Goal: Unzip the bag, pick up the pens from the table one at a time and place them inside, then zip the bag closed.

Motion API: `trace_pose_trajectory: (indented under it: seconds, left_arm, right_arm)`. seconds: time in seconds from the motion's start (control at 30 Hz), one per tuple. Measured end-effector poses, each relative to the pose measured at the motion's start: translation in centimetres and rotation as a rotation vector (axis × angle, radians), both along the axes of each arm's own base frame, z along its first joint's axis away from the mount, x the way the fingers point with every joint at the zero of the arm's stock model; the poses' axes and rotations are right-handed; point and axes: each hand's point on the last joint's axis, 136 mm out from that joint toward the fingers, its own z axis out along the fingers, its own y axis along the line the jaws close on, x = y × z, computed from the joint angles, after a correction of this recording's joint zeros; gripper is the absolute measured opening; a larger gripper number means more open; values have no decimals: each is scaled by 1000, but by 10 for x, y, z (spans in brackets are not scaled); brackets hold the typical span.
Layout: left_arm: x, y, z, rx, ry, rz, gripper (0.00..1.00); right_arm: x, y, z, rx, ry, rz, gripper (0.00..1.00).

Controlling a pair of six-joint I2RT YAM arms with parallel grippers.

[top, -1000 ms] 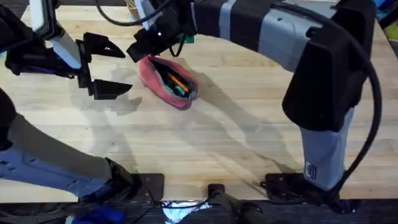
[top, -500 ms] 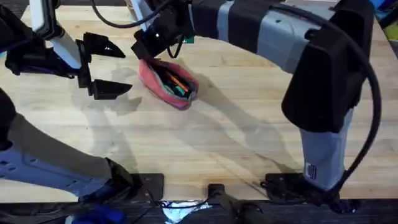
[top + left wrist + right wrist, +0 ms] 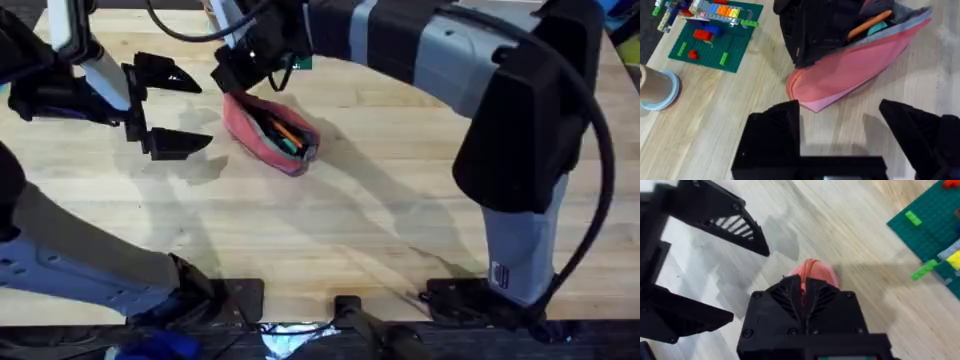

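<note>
The pink bag [image 3: 262,135] lies on the table [image 3: 400,220] with its top gaping, also seen in the left wrist view [image 3: 850,67]. An orange pen [image 3: 285,130] lies inside it [image 3: 867,27], with a teal tip beside it. My right gripper [image 3: 243,78] reaches across to the bag's far-left end. Its fingers are pressed together there over the pink end [image 3: 812,270], the gripper [image 3: 804,284] shut on it. My left gripper [image 3: 165,110] hovers open just left of the bag, nothing between its fingers [image 3: 772,132].
A green brick baseplate [image 3: 715,42] with coloured bricks lies behind the bag, also in the right wrist view [image 3: 935,225]. A tan cup on a light blue base stands beside it. Bare wood stretches across the table's middle and right.
My right gripper has shifted slightly toward the far side at the bag's end. The left gripper has held still.
</note>
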Motion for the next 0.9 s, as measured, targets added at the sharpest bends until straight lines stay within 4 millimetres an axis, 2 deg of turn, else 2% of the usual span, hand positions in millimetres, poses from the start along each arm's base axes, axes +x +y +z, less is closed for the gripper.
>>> trace_pose_trajectory:
  seconds: [0.23, 0.63, 0.9]
  left_arm:
    - [0, 0, 0, 1, -1, 0, 993]
    - [16, 9, -3, 61, -97, -5, 993]
    - [29, -9, -4, 91, -157, -76, 993]
  right_arm:
    - [3, 2, 16, 14, -18, -1, 32]
    - [1, 0, 16, 0, -5, -2, 31]
    - [1, 0, 16, 0, -4, -2, 31]
